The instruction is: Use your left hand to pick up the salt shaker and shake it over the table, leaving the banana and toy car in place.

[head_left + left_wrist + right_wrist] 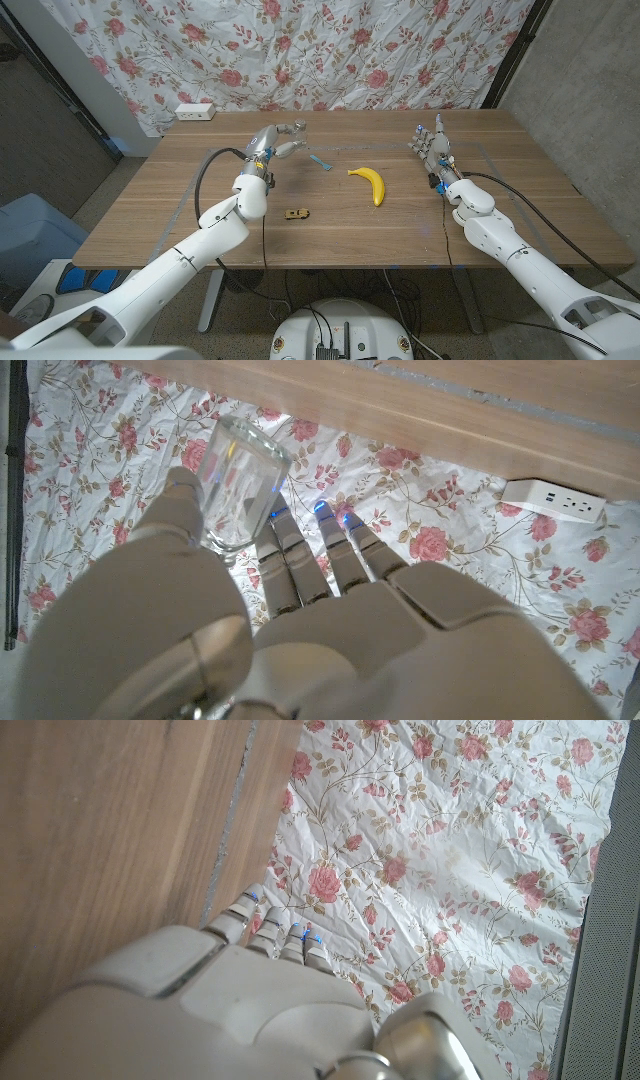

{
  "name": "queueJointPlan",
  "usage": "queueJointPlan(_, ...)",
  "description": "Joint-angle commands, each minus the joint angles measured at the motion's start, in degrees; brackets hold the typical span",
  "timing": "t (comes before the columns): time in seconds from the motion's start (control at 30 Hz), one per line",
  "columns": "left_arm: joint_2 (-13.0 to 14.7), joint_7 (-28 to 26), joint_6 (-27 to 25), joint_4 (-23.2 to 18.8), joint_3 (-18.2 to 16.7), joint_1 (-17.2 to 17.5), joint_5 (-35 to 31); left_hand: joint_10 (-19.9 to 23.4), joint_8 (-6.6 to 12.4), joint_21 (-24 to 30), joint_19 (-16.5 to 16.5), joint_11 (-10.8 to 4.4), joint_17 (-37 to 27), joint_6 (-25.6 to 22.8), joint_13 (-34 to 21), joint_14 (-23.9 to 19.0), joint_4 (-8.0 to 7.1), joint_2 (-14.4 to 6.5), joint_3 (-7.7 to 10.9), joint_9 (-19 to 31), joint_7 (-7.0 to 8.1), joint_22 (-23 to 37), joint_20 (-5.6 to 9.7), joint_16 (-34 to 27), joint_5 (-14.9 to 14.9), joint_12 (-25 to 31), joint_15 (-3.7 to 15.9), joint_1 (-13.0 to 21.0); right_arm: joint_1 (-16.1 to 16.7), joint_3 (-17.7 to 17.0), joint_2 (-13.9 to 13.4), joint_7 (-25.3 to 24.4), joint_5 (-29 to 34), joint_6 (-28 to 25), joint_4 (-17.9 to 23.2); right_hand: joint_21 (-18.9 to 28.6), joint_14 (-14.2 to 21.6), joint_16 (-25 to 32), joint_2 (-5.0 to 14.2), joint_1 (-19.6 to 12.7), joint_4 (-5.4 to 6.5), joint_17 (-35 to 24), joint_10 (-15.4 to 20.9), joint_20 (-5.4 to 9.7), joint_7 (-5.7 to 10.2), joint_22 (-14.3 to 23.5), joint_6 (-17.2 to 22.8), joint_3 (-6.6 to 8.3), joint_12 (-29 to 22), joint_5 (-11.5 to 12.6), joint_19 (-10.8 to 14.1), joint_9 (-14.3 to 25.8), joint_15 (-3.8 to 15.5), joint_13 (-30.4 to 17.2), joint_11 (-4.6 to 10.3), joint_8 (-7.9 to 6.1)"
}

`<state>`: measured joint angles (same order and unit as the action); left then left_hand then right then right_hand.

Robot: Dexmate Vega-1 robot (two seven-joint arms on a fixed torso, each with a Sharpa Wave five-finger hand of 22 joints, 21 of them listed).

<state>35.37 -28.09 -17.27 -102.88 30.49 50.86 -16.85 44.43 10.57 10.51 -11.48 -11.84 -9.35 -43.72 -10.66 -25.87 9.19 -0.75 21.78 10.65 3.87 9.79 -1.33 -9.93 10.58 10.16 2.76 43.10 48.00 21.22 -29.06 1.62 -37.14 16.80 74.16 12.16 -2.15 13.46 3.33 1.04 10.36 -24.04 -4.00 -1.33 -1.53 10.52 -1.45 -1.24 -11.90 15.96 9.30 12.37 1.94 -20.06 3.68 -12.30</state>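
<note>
**Salt shaker held aloft in the left hand**

Salt shaker [238, 485], a clear glass one, sits pinched between the thumb and fingers [290, 555] of the left hand [272, 146], raised above the far-left part of the worktop [200, 215]. Its long axis appears tilted, though the head view is too small to be sure. Banana [369, 183] and toy car [297, 213] lie well apart from it. The right hand [430, 143] stands with fingers extended, holding nothing.

Both arms showing glossy white rounded shells with ball-like joints; black cable looping along each forearm. Left hand [272, 146] and right hand [430, 142] showing pale grey segmented fingers [300, 565], fingertips glowing blue.
</note>
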Motion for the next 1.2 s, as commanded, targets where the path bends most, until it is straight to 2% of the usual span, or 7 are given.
queueJointPlan(0.03, 1.1, 2.0, -0.1, -0.1, -2.2, 1.6, 7.5, -1.2, -0.21, -0.2, 1.0, -0.02, -0.2, 1.4, 0.0, 1.3, 0.04, -0.6, 0.39, 0.1, 0.01, 0.0, -0.32, 0.2, 0.0, -0.2, 5.27, 0.0, 0.0, 0.0, 0.0, 0.0, 0.0, 0.0, 0.0, 0.4, -0.3, 0.2, 5.84, 0.0, 0.32, -0.3, -0.4, 0.06, -0.52, 0.3, 0.0, -0.08, -0.4, 0.4, 0.3, 0.2, 1.93, -0.2, 0.04, -0.21)
queueJointPlan(0.53, 2.0, 2.4, 4.4, 3.1, -2.6, 2.0, 12.9, -5.7, -0.46, -0.3, 3.4, -0.30, -0.2, 5.1, 0.2, 4.6, 0.06, -1.1, 0.33, -0.1, 0.26, 0.0, -0.78, 0.2, 0.0, -0.3, 4.13, -0.9, 0.0, 0.0, 0.0, 0.0, 0.0, 0.0, 0.0, 0.4, -0.3, 0.2, 5.85, 0.0, 0.32, -0.3, -0.4, 0.06, -0.55, 0.3, 0.0, -0.08, -0.4, 0.4, 0.3, 0.2, 1.96, -0.2, 0.05, -0.20)
queueJointPlan(1.2, 2.4, 1.4, 10.1, 7.6, -2.0, 2.5, 14.6, -6.9, -0.33, -0.2, 4.5, -0.43, -0.2, 6.3, 0.2, 5.6, 0.19, -1.3, 0.40, -0.1, 0.50, 0.0, -0.93, 0.0, 0.0, -0.1, 4.33, -1.1, 0.0, 0.0, 0.0, 0.0, 0.0, 0.0, 0.0, 0.4, -0.3, 0.2, 5.84, 0.0, 0.32, -0.3, -0.4, 0.08, -0.50, 0.3, 0.0, -0.08, -0.4, 0.4, 0.3, 0.2, 1.91, -0.2, 0.02, -0.21)
